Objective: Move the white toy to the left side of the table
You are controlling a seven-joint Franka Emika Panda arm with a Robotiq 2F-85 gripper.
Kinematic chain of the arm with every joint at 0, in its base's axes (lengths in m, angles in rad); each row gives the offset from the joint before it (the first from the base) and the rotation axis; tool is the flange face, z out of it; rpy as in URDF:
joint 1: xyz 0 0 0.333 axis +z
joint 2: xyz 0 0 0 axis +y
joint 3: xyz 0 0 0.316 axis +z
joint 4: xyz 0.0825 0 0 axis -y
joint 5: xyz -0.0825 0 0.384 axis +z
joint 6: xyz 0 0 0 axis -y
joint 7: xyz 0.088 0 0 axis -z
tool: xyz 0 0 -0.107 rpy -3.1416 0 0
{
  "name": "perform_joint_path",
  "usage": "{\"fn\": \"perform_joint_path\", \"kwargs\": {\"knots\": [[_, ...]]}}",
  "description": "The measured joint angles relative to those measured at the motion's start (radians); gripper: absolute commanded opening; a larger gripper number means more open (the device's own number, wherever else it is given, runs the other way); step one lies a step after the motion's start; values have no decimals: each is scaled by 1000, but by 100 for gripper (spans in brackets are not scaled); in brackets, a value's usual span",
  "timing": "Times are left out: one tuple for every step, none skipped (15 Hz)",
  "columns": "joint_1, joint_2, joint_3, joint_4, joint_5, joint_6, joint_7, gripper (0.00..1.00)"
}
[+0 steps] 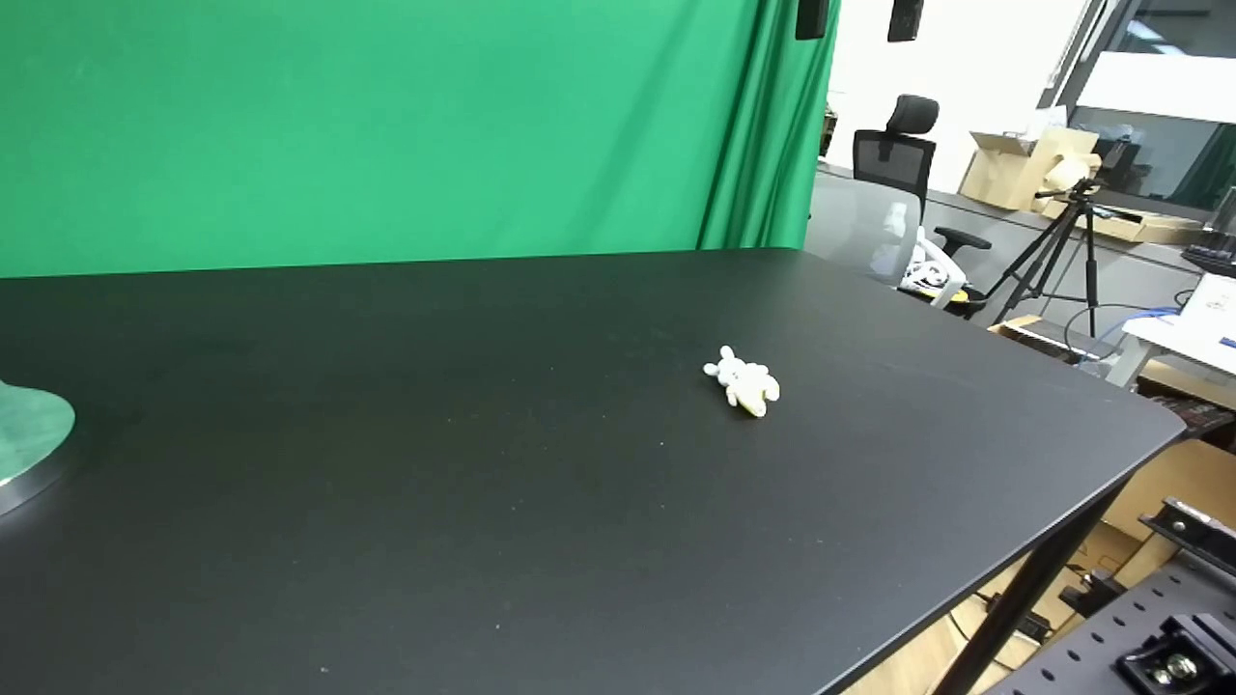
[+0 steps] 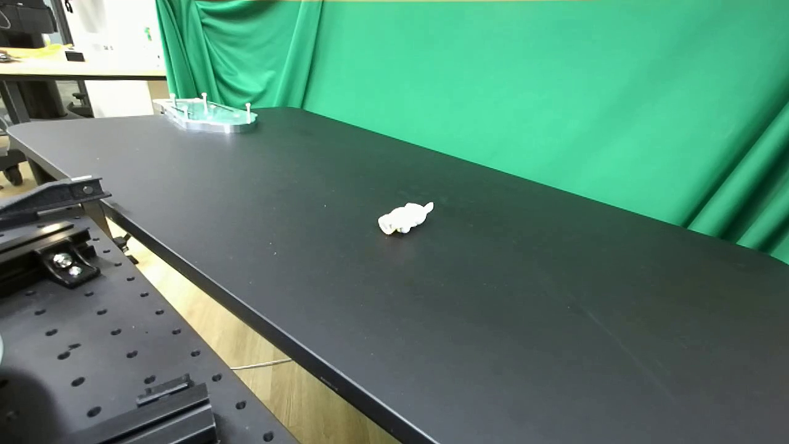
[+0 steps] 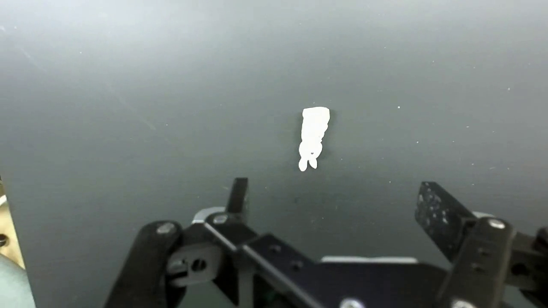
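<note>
The white toy point(image 1: 745, 384) is a small rabbit-like figure lying on the black table point(image 1: 435, 502), towards its right part in that exterior view. It also lies near the middle of the table point(image 2: 524, 333) in an exterior view point(image 2: 405, 218). In the wrist view the toy point(image 3: 315, 126) lies beyond the fingertips, ears towards the gripper. My gripper point(image 3: 333, 186) is wide open with nothing between its fingers. In an exterior view only the two dark fingertips of the gripper point(image 1: 858, 24) show at the top edge, well above the table. The toy is untouched.
A clear plate with upright posts point(image 2: 212, 118) stands at the table's far end. A pale greenish rounded disc point(image 1: 34, 425) shows at the left edge. A green curtain point(image 1: 386, 125) runs behind the table. A perforated metal platform point(image 2: 142, 333) stands beside the table, across a gap.
</note>
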Motion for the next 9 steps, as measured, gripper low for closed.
{"fn": "perform_joint_path", "kwargs": {"knots": [[0,2,1,0,0,3,1,100],[1,2,1,0,0,3,-1,100],[3,2,2,-2,2,10,-1,100],[4,2,2,-7,3,33,0,100],[4,3,2,-14,6,61,0,100],[4,7,0,-24,15,93,0,100],[4,15,-3,-35,26,127,0,100],[4,27,-8,-46,38,164,-1,100],[4,43,-13,-57,51,201,-2,100]]}}
